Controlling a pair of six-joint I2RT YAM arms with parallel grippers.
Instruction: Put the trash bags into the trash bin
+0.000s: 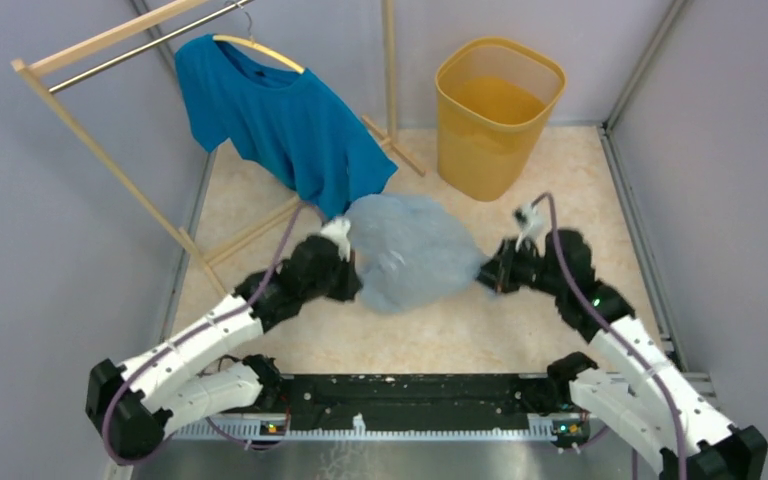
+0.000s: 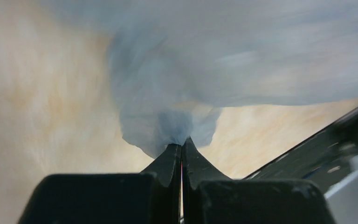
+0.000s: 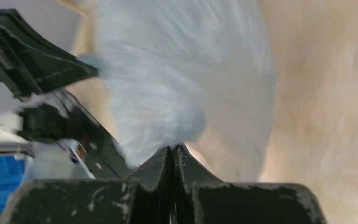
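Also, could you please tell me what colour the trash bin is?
The trash bin is yellow-orange, clearest in the top external view.

You can read no text, label, brand or number anywhere: the trash bin (image 1: 500, 115) and trash bag (image 1: 410, 250) show plain surfaces, and both wrist views are blurred.

Top view bright, even, softly shadowed; both wrist views motion-blurred, trash bag (image 2: 242, 56) streaked; left end effector fingers (image 2: 168, 163) sharp.
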